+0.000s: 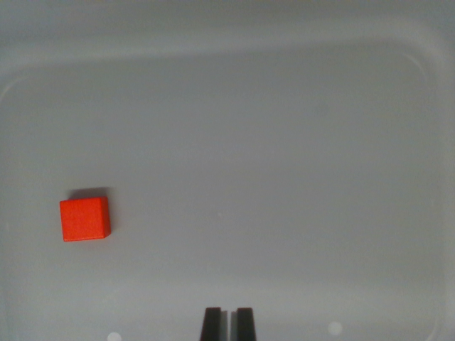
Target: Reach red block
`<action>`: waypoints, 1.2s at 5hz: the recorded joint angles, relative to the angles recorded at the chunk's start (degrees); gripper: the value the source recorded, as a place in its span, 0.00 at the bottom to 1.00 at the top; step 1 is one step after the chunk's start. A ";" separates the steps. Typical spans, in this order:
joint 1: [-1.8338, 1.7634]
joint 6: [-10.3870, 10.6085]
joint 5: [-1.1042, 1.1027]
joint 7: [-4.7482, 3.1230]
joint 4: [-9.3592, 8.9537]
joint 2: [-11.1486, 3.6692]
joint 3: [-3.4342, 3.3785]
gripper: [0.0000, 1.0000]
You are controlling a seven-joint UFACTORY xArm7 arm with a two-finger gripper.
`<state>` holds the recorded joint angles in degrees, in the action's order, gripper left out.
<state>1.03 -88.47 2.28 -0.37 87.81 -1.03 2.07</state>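
A small red block lies flat on the floor of a pale grey tray, toward the wrist view's left. My gripper shows only as two dark fingertips at the bottom edge, with just a thin slit between them, so it is shut and holds nothing. The block lies well to the left of the fingertips and somewhat above them in the picture, apart from them.
The grey tray has a raised rounded rim running along the top and curving down at the right. Two small white dots sit on the floor near the bottom edge.
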 joint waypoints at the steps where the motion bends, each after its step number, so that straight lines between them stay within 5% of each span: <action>1: 0.00 0.00 0.00 0.00 0.00 0.00 0.00 0.00; 5: -0.49 1.96 -0.02 -0.04 -1.10 -0.98 -0.40 0.00; 6: -0.86 3.46 -0.04 -0.07 -1.93 -1.72 -0.70 0.00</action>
<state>0.17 -85.01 2.24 -0.44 85.88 -2.75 1.37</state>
